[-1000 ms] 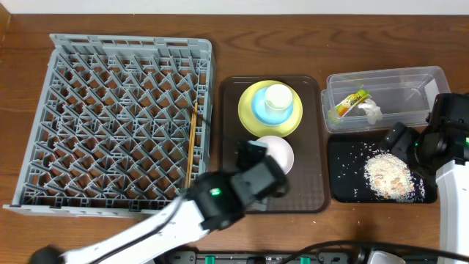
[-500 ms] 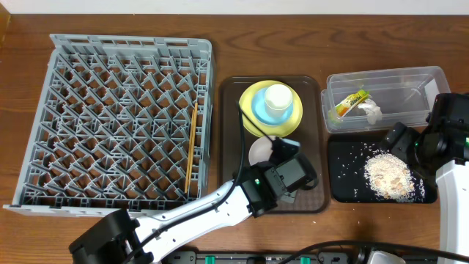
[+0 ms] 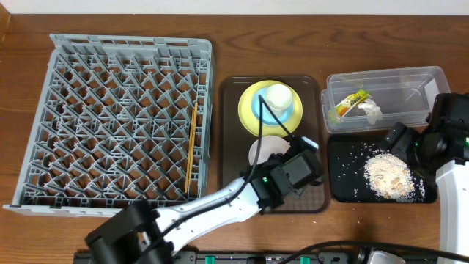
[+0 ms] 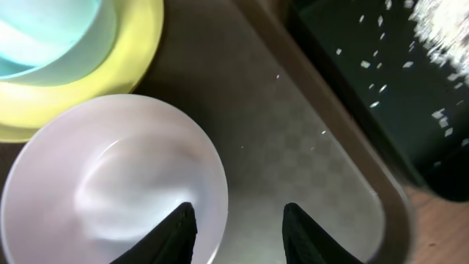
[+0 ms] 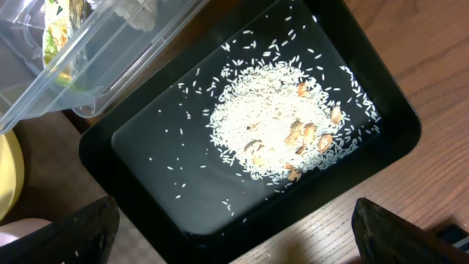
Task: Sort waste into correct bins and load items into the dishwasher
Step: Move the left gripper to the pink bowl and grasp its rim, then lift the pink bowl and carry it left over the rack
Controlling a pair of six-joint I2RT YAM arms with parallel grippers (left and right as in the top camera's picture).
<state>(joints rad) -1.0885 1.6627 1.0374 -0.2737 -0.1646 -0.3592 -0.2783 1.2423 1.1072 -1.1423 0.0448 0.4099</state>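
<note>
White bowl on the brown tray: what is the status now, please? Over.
Left gripper open, straddling white bowl rim, not closed. Right gripper open over black tray, food scraps inside. Yellow-green plate close beside bowl; nothing blocking.

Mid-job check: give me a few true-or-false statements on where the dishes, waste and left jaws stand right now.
The chopsticks lie in the dish rack. True.
Food scraps lie in the black tray. True.
The left gripper has its jaws open over the white bowl's rim. True.
The white bowl is in the dish rack. False: it sits on the brown tray.
The snack wrapper lies in the black tray. False: it is in the clear tub.
</note>
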